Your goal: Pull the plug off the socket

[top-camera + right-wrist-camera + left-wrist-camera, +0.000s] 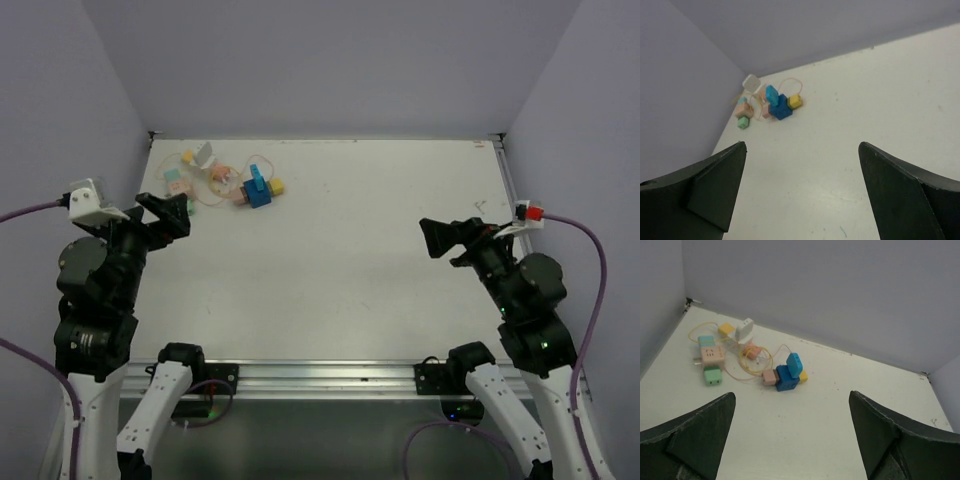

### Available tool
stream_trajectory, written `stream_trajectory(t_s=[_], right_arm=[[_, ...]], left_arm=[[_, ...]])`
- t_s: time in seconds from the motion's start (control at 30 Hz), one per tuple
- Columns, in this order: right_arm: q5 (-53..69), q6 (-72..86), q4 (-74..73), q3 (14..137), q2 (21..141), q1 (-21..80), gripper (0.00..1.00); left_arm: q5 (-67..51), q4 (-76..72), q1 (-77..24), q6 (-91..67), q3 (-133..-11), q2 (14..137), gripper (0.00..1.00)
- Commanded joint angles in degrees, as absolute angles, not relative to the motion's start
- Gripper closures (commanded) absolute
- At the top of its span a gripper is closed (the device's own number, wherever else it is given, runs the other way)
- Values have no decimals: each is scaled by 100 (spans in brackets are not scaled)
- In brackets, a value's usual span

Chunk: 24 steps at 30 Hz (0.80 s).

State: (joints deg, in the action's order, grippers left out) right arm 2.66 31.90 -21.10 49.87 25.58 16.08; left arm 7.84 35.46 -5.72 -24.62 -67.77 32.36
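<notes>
Nothing's been touched yet, so this is the approach. Over at nine o'clock on the table (pixel 350 290), the left gripper (pixel 170 216) hangs raised, pincer spread wide and empty, nose aimed toward one o'clock. And there's the target at eleven o'clock on the table: the dark-blue socket (pixel 262 197), with the light-blue plug (pixel 257 179) standing in its top. Next, I'd say, one pincer steadies the socket while the other pinches the plug. At three o'clock the right gripper (pixel 432 238) hovers, wide open and empty, pointing toward ten o'clock.
</notes>
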Motion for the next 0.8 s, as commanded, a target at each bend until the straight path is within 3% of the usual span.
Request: stream_trajectory(t_s=[0.0, 0.3, 0.77], right_arm=[[579, 3648, -2083, 4685, 3102, 1626, 1], [1151, 3639, -1231, 3595, 3463, 1819, 1], [1635, 2786, -1063, 3559, 3858, 1942, 1]], left_arm=[[387, 3209, -598, -2873, -6391, 3620, 1], [-97, 1838, -598, -3261, -5572, 5428, 0], [694, 326, -536, -3428, -6793, 8735, 0]])
